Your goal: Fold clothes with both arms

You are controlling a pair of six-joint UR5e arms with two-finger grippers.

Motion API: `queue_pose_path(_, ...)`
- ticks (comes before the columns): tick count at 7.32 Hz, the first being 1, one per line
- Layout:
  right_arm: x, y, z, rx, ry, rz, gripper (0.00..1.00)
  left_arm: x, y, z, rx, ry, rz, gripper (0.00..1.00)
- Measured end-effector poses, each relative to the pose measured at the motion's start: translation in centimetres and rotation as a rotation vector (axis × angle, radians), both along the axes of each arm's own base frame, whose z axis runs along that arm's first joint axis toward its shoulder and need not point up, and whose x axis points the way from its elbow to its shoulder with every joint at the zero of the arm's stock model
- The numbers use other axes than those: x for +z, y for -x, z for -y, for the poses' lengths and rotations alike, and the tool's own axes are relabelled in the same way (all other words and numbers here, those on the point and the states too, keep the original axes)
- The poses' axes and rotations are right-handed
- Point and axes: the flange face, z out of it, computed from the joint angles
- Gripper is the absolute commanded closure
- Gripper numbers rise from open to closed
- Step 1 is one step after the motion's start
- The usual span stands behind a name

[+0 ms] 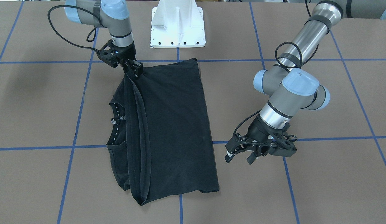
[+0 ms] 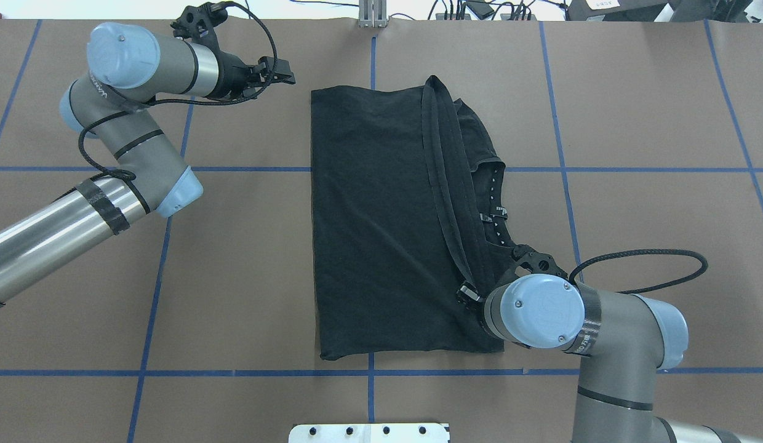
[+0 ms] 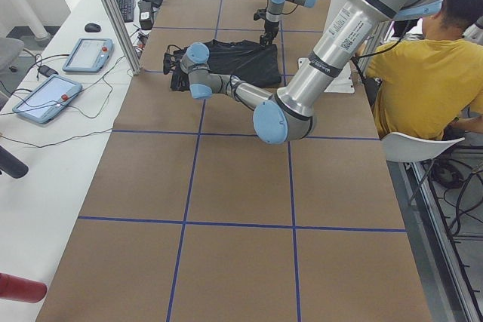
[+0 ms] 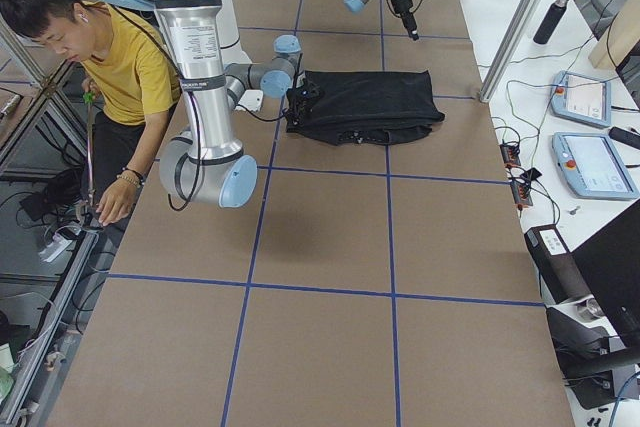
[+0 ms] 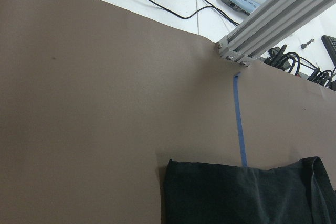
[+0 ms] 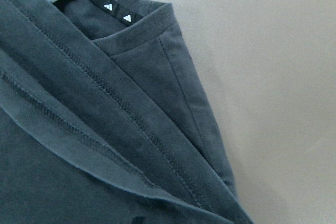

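T-shirt [image 2: 369, 215] folded, long axis near-to-far, collar to robot's right, right jaws part open at it, left jaws apart

The left arm [image 1: 308, 32] reaches out toward the table's far edge with its wrist bent over. The left gripper [image 1: 239, 158] hovers above the table, its fingers [image 1: 229, 155] spread apart. The right arm [image 1: 117, 23] points steeply down near the table's robot-side edge. The right gripper [image 1: 134, 69] is part open at the black T-shirt [image 1: 174, 124].
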Motion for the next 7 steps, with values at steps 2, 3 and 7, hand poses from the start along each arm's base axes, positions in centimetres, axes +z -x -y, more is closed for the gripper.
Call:
queue_pose_path(2, 1.2, -0.3, -0.1, -0.006, 0.003, -0.025, 0.02, 0.0, 0.0, 0.0, 0.0, 0.001, 0.0, 0.0)
queue_pose_path(3, 1.8, -0.4, -0.3, -0.008, 0.005, -0.037, 0.06, 0.0, -0.1, 0.0, 0.001, 0.001, 0.0, 0.0)
queue_pose_path(7, 2.4, 0.8, -0.7, -0.008, 0.008, -0.049, 0.3, 0.0, -0.1, -0.1, 0.0, 0.0, -0.001, 0.0)
